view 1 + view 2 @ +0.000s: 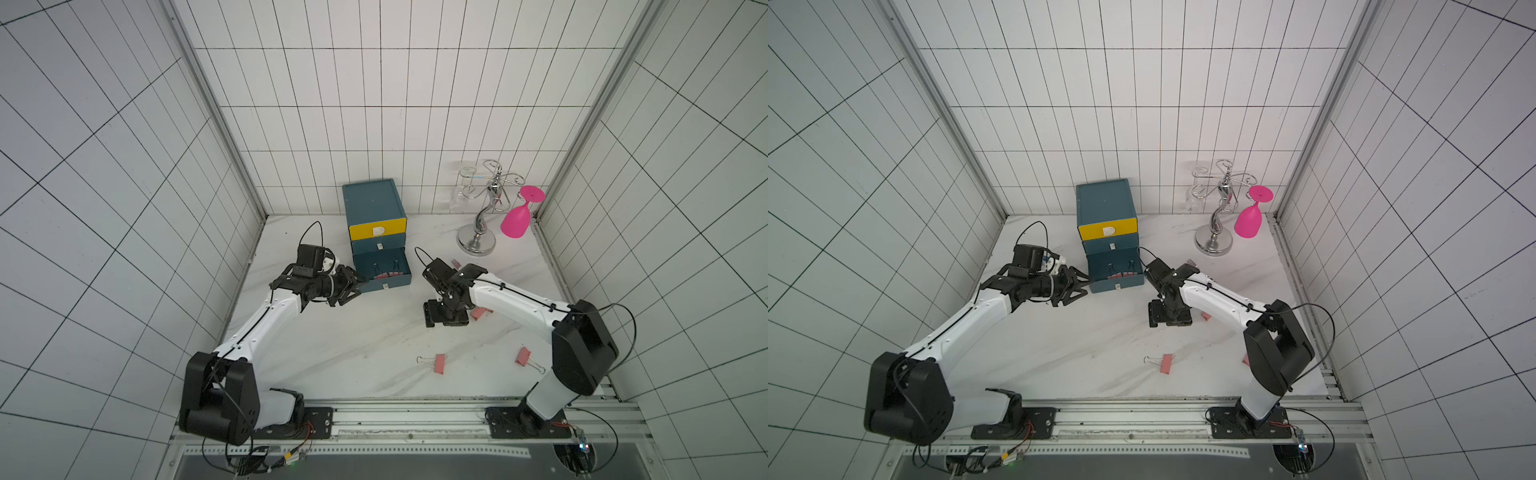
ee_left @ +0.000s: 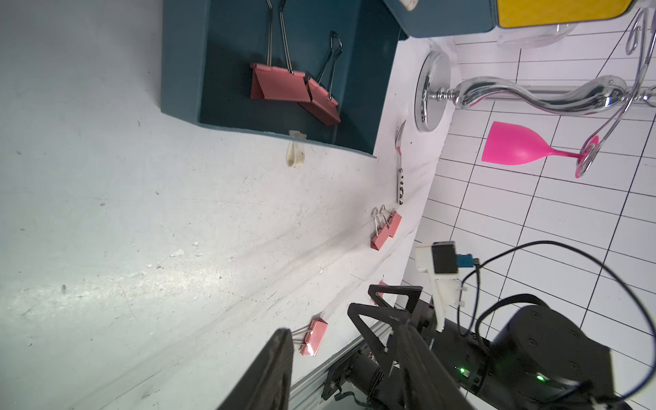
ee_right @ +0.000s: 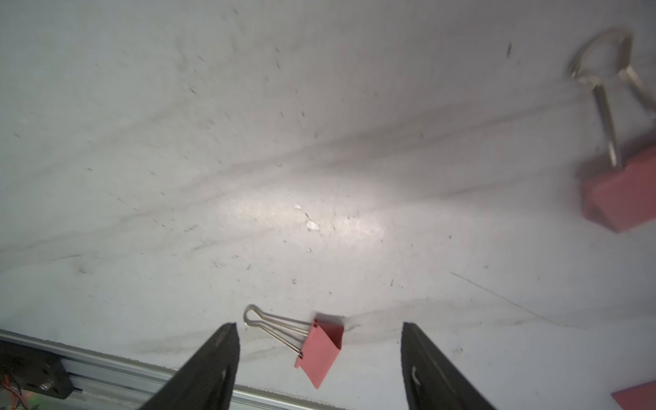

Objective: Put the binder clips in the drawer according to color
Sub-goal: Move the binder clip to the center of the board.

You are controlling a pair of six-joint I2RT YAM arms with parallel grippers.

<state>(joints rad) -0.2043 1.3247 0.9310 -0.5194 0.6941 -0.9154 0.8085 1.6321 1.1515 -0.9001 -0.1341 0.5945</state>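
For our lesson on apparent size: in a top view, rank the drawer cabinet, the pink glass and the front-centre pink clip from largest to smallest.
1. drawer cabinet
2. pink glass
3. clip
The gaps are plain, so there are no ties.

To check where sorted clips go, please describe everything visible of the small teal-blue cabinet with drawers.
The small teal-blue three-drawer cabinet, seemingly painted wood, stands upright at the back of the white marbled table, near the tiled wall. Its top drawer has a yellow front; the middle drawer is shut; the bottom drawer is pulled open and holds salmon-pink binder clips. The open left claw is beside that drawer; contact is unclear.
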